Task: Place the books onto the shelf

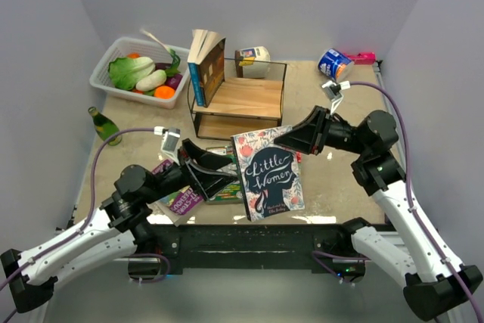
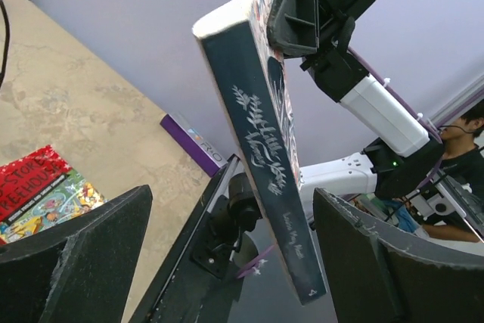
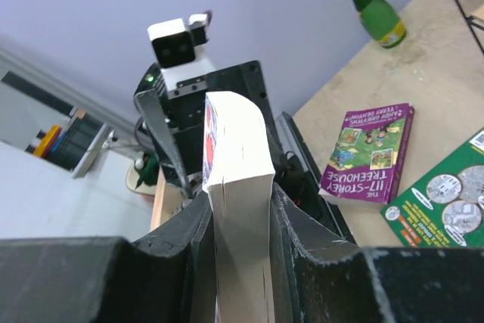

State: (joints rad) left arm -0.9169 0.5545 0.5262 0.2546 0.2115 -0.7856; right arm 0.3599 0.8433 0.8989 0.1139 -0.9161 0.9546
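**One book aloft, the rack just beyond**

Clamped in the right gripper (image 1: pixel 291 140) by its upper edge: a dark grey paperback with a floral border and white script title (image 1: pixel 268 175). Lifted off the table (image 1: pixel 333 179) and tilted, with its long axis running from the far side toward the near edge and its spine turned to the left arm. In the right wrist view, jaws pressed on both covers, the cream page block standing up between them.

Spread wide either side of that spine and, as far as can be told, touching neither cover: the left gripper (image 1: pixel 229 174). Holding nothing.

Beyond the held book, toward the far wall and a little to the left: the small black-wire rack with pale wooden boards (image 1: pixel 242 100). Stood leaning at its left end, a brown-covered paperback with a blue spine (image 1: pixel 206 69); bare wood showing to its right.

Probably a job for the left arm, once it has closed on the spine and the right has let go: carry forward to that bare stretch and bring the long axis upright before letting go.

Lying flat under the left arm, apart from the rack: a purple paperback and a green paperback, and further right, behind the held book, a red paperback (image 2: pixel 41 194), not yet shelved.
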